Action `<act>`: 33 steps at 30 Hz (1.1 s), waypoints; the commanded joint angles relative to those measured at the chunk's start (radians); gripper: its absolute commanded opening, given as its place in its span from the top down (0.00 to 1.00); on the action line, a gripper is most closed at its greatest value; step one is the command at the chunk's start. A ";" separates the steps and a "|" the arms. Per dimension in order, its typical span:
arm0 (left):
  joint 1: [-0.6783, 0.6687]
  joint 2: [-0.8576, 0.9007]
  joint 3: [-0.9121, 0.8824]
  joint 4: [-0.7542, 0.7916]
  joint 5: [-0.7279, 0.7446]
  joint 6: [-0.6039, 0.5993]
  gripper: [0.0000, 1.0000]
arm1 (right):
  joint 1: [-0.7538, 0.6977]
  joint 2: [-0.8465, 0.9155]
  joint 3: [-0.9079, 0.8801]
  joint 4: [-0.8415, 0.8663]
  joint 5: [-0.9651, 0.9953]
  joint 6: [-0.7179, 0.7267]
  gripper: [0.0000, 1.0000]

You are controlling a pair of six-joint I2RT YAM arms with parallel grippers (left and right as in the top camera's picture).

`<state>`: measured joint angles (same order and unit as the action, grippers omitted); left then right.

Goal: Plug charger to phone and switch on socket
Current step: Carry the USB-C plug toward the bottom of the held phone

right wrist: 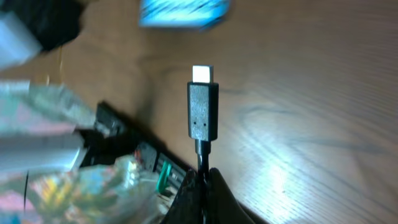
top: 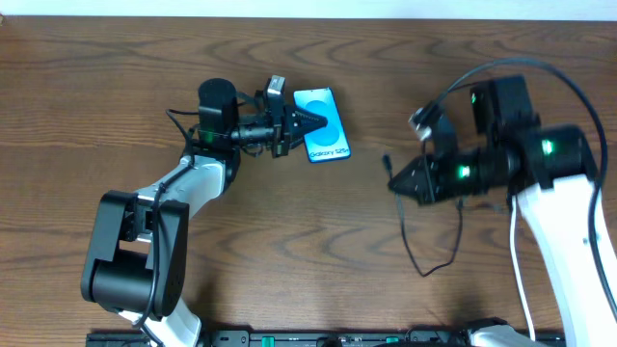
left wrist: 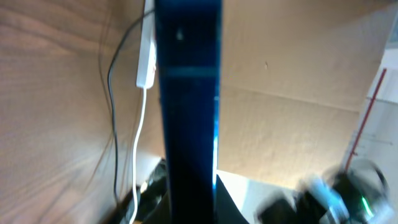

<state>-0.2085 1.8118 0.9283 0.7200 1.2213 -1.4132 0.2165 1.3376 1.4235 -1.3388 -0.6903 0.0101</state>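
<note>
Nearest the right wrist camera, the charger (right wrist: 203, 112) stood out of your right end effector (right wrist: 202, 186). Its jaws were closed tight on the black cable just behind the plug body. The silver plug tip was free and pointed away from the fingers, toward the phone (right wrist: 183, 12), which appeared as a blurred blue shape at the far edge of that view. Bare desk (top: 289, 241) lay between tip and phone, so the two were apart.

From overhead, your right end effector (top: 395, 181) sat right of centre, aimed left. The rest of the charger (top: 421, 260) trailed from it toward the near side, looped on the desk and rose again to the right.

Your left end effector (top: 307, 123) reached in from the left at the far side of the desk. Its jaws were clamped on the left edge of the phone (top: 326, 130), with the dark fingertip overlapping the lit screen. The phone faced up, slightly tilted, with its "Galaxy S25" text toward the near end. It was held well above the desk.

In the left wrist view the phone (left wrist: 186, 112) filled the centre as a dark blue band seen along its length. Beyond it, at the upper left, lay the socket (left wrist: 147, 53), a narrow white strip. Its white cord (left wrist: 142, 137) ran back toward the camera, with a thin black cable just beside it. The socket's switches were too small to read.
</note>
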 commanded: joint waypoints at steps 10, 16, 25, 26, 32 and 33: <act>-0.018 -0.014 0.020 0.210 -0.087 -0.031 0.93 | 0.208 -0.167 -0.376 0.449 0.030 0.342 0.99; -0.018 -0.014 0.020 0.210 -0.062 -0.010 0.93 | 0.258 -0.138 -0.393 0.486 0.174 0.373 0.99; -0.018 -0.014 0.020 0.210 -0.021 0.030 0.93 | 0.259 -0.120 -0.393 0.585 0.187 0.386 0.99; -0.018 -0.014 0.020 0.210 -0.021 0.029 0.93 | 0.259 -0.119 -0.393 0.591 0.187 0.385 0.99; -0.018 -0.014 0.020 0.209 -0.020 0.029 0.93 | 0.280 -0.097 -0.393 0.603 0.193 0.333 0.99; -0.018 -0.014 0.020 0.209 -0.020 0.030 0.93 | 0.287 -0.092 -0.393 0.603 0.204 0.331 0.99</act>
<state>-0.2298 1.8122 0.9283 0.9169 1.1770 -1.4086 0.4808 1.2285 1.0260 -0.7387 -0.5034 0.3733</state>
